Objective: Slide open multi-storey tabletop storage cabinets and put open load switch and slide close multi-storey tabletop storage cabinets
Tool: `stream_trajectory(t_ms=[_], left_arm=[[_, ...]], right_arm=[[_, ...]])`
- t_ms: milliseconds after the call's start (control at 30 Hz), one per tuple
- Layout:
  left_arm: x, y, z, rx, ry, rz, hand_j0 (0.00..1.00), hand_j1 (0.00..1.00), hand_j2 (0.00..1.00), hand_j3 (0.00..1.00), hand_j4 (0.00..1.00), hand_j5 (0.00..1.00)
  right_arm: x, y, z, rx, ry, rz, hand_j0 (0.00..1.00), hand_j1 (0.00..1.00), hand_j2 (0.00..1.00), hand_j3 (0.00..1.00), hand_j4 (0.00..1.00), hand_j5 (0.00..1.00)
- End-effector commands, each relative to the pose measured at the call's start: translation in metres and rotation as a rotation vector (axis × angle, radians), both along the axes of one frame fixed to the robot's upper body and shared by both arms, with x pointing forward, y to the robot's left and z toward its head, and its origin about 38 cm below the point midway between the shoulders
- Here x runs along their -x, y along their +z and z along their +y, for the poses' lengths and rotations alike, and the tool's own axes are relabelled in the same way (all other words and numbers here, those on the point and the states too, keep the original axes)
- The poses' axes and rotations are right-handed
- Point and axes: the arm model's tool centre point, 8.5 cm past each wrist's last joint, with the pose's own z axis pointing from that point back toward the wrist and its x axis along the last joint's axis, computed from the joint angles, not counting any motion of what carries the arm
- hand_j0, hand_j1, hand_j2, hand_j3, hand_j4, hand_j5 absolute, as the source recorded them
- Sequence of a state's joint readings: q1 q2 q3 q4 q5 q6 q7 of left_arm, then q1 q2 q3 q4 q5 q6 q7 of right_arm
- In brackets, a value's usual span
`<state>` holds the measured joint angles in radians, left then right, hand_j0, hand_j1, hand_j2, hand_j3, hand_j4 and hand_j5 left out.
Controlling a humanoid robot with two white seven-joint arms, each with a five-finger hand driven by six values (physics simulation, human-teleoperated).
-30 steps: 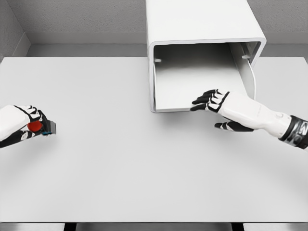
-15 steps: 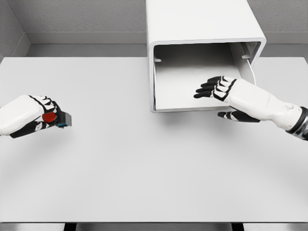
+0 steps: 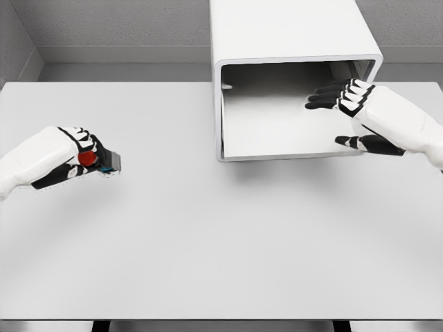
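White table [image 3: 208, 263] nearest; left hand [image 3: 59, 160] curled around switch [image 3: 97, 162] with red knob, held above table's left side, ready to carry; farther right, right hand [image 3: 367, 114], fingers spread, empty, at mouth of open cabinet [image 3: 291, 34], drawing back to the right.

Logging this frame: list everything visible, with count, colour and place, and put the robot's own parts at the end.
storage cabinet: one, white, at the table's far edge right of centre, its front open toward the camera and nothing visible inside.
load switch: one, dark body with a red knob and a bit of blue, held above the table's left side.
table: one, light grey, filling most of the view.
back wall: grey, behind the table.
left hand: one, white with black fingers, at the left edge, closed around the load switch.
right hand: one, white with black fingers, at the cabinet's open front on its right side, fingers spread and holding nothing.
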<state>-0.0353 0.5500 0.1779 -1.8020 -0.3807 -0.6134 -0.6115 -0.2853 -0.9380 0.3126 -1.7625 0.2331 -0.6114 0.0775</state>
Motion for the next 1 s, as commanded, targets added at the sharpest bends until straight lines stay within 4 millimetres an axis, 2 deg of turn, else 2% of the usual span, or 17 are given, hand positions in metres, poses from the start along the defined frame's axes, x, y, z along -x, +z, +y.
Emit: stream_trajectory(t_ms=[0,67,233,400,500,700,900,967], left_arm=[[0.0,-0.004,-0.006,0.018,-0.013,0.01,0.38,0.38,0.38,0.38,0.38,0.38],[-0.001,-0.005,-0.009,0.024,-0.018,0.01,0.38,0.38,0.38,0.38,0.38,0.38],[-0.006,0.001,-0.016,0.046,-0.029,-0.013,0.38,0.38,0.38,0.38,0.38,0.38],[-0.008,0.003,-0.023,0.072,-0.04,-0.024,0.39,0.39,0.39,0.39,0.39,0.39],[-0.012,0.005,-0.031,0.079,-0.062,-0.032,0.39,0.39,0.39,0.39,0.39,0.39],[-0.017,0.011,-0.041,0.098,-0.081,-0.053,0.39,0.39,0.39,0.39,0.39,0.39],[-0.023,0.017,-0.059,0.129,-0.119,-0.076,0.39,0.39,0.39,0.39,0.39,0.39],[-0.025,0.018,-0.065,0.144,-0.128,-0.084,0.39,0.39,0.39,0.39,0.39,0.39]], right_arm=[[-0.002,0.011,-0.007,-0.031,-0.017,-0.015,0.86,0.86,0.86,0.86,0.86,0.86],[-0.002,0.018,-0.017,-0.039,-0.044,-0.036,0.85,0.85,0.85,0.85,0.85,0.85],[-0.005,0.022,-0.033,-0.039,-0.093,-0.044,0.72,0.72,0.72,0.72,0.72,0.72],[-0.009,0.017,-0.051,-0.024,-0.146,-0.024,0.64,0.64,0.64,0.64,0.64,0.64],[-0.011,0.01,-0.065,-0.007,-0.187,0.004,0.55,0.55,0.55,0.55,0.55,0.55],[-0.01,0.005,-0.072,0.007,-0.203,0.02,0.56,0.56,0.56,0.56,0.56,0.56],[-0.008,-0.005,-0.079,0.023,-0.221,0.052,0.56,0.56,0.56,0.56,0.56,0.56],[-0.008,-0.005,-0.082,0.026,-0.228,0.056,0.53,0.53,0.53,0.53,0.53,0.53]])
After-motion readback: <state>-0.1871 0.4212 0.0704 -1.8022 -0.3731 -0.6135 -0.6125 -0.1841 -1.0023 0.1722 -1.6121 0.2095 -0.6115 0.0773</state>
